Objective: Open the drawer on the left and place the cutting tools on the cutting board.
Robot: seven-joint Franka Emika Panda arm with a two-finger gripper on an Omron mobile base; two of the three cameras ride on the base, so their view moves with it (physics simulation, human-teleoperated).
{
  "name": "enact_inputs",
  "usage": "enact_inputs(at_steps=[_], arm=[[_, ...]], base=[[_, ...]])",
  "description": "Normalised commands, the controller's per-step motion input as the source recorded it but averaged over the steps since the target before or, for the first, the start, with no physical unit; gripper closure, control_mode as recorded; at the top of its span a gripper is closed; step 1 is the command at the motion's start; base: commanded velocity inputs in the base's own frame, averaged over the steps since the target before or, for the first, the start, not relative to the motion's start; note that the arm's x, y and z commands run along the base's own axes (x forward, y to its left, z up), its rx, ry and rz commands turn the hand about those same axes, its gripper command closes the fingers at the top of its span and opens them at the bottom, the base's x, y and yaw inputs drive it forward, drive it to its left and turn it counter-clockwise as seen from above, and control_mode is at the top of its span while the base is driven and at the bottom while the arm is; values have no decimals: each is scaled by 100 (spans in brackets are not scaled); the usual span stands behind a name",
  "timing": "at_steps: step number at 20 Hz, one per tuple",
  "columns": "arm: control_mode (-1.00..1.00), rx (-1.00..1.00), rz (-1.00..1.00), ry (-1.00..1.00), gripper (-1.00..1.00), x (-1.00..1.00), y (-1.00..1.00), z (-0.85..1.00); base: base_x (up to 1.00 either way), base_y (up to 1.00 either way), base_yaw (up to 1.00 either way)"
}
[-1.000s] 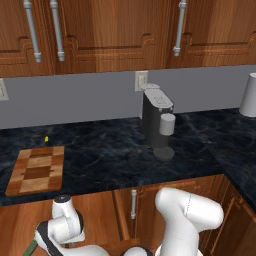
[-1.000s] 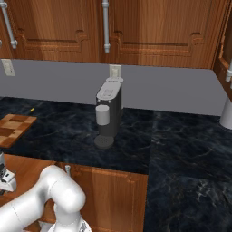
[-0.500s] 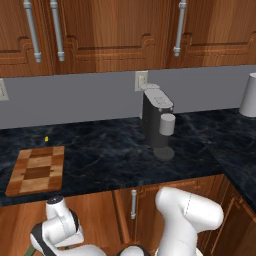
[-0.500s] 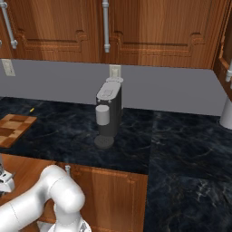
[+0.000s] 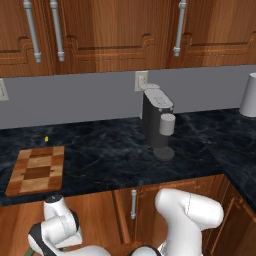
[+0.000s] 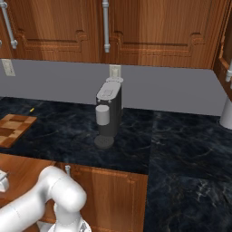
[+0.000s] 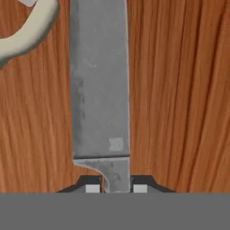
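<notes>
In the hand view the knife's grey blade [image 7: 99, 85] runs up the picture over the wooden floor of the open drawer [image 7: 179, 90]. My gripper [image 7: 116, 188] sits at the blade's heel, one fingertip to each side, not shut on the knife. The peeler's pale curved metal head [image 7: 28, 28] lies at the upper left, beside the blade. The checkered cutting board [image 5: 36, 170] rests on the dark counter at the left, above the drawer [image 6: 27, 168]; its corner [image 6: 13, 129] also shows from the right. My arm's wrist [image 5: 57, 225] reaches low in front of the drawer.
A dark coffee machine [image 5: 157, 122] with a grey cup stands mid-counter against the wall. A white cylinder [image 5: 248, 95] stands at the far right. A tiny yellow object [image 5: 46, 139] lies behind the board. Wall cabinets hang above; a cabinet door with a vertical handle [image 5: 133, 204] is right of the drawer.
My wrist has shifted left over the last second. Nothing on the counter has moved.
</notes>
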Motion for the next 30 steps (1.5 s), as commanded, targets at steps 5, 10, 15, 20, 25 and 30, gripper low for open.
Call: enact_inputs(at_steps=[5,10,15,20,25,30], arm=[[-100,10,0,-5,100,-5,0,89],[-100,2,0,0,100,0,0,50],[-100,0,0,0,100,-4,0,34],[-100,0,0,0,100,2,0,46],[-100,0,0,3,100,-2,0,50],[-100,0,0,7,100,-36,0,33]], base=[[0,0,0],[0,0,0],[0,0,0],[0,0,0],[0,0,0],[0,0,0]])
